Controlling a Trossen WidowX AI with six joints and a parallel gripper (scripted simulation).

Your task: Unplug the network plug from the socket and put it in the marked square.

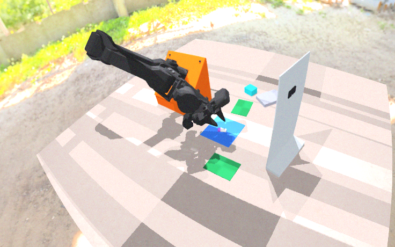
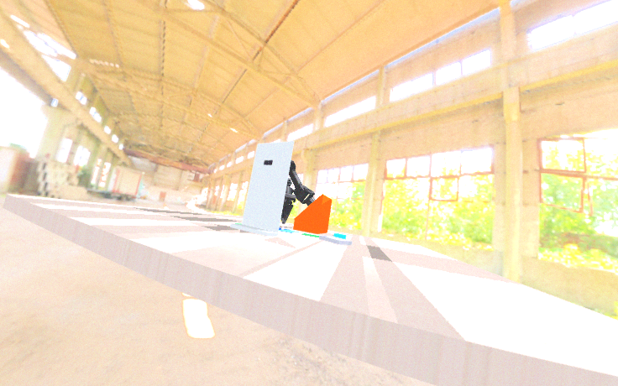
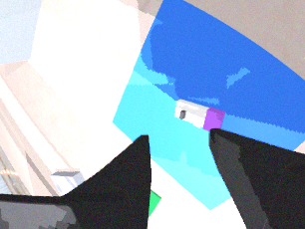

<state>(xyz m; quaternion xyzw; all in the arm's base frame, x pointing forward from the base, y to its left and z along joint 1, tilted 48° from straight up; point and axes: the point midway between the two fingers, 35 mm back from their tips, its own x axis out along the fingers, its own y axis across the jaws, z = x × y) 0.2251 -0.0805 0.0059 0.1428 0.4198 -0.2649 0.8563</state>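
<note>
The small plug (image 1: 222,130) (image 3: 194,114), white with a purple end, lies on the blue square (image 1: 228,142) (image 3: 199,45) on the table. My gripper (image 1: 220,123) (image 3: 179,139) is open, with nothing between its fingers. Its fingertips are close to the plug; in the wrist view the right one appears just beside the purple end, and whether they touch cannot be told. The upright pale panel (image 1: 280,131) (image 2: 264,196) has a dark square opening (image 1: 292,92) (image 2: 268,162) with no plug seen in it. In the exterior view the panel partly hides the arm.
Green squares (image 1: 224,167) (image 1: 242,107) lie on either side of the blue one. A cyan block (image 1: 250,89) (image 2: 339,236) and a flat pale grey block (image 1: 266,97) sit near the panel. An orange wedge (image 1: 190,67) (image 2: 316,218) stands close to the arm.
</note>
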